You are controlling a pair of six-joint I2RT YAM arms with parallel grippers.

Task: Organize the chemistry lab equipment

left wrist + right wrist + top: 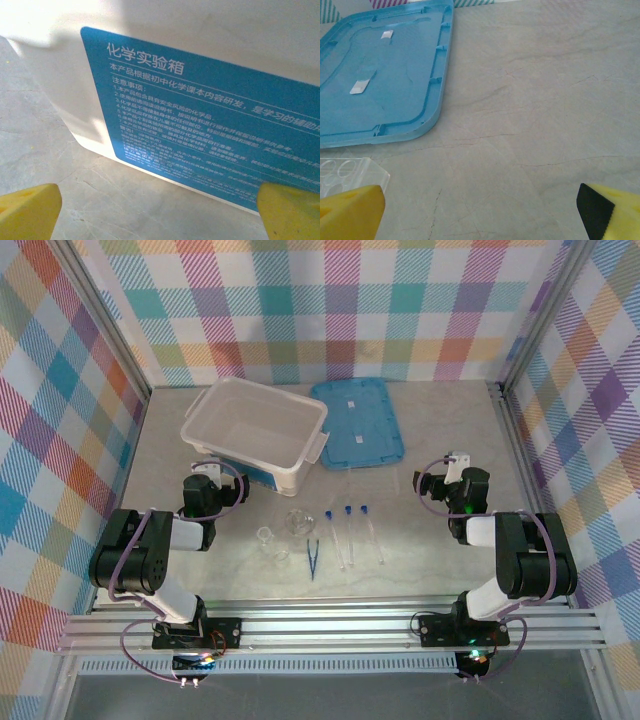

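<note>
Grey bench, checked walls; tubes, beakers, tweezers are laid out mid-bench, none stowed: first pick judged pending. Both are spread wide: left pincer by the tub, right pincer near the lid. Next, one item must be reached and gripped

Black-and-white arms carry purple cables and yellow fingertips

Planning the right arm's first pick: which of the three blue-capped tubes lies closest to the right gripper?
The rightmost tube, the one farthest from the tweezers.
</note>
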